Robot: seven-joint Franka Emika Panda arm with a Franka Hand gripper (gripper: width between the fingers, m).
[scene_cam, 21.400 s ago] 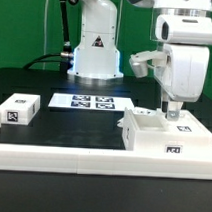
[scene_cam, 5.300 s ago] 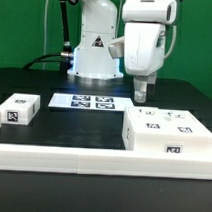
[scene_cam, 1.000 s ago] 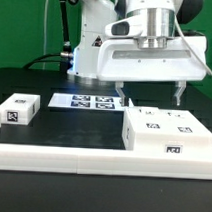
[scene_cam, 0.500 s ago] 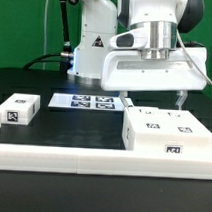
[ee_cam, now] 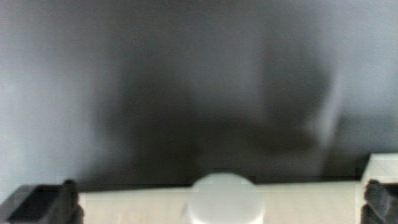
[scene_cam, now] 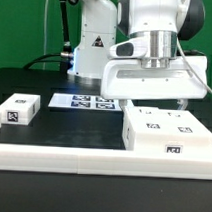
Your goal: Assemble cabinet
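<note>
The white cabinet body (scene_cam: 168, 132), with several tags on top and one on its front, sits at the exterior view's right. My gripper (scene_cam: 151, 99) hangs just above its far edge, open wide and empty. Both fingers show beyond the body's back. A small white tagged panel piece (scene_cam: 19, 110) lies at the exterior view's left. The wrist view is blurred. It shows the dark fingertips (ee_cam: 45, 205) far apart at the frame's edges, a pale surface (ee_cam: 125, 205) between them and a white rounded blob (ee_cam: 226, 200) in the middle.
The marker board (scene_cam: 91, 101) lies flat on the black table behind the cabinet body. The white robot base (scene_cam: 96, 49) with a triangle sticker stands at the back. A white ledge (scene_cam: 92, 158) runs along the front.
The gripper has sunk slightly toward the cabinet body's far edge over the last second. Since several seconds ago the hand has turned broadside and the fingers have spread wide.
</note>
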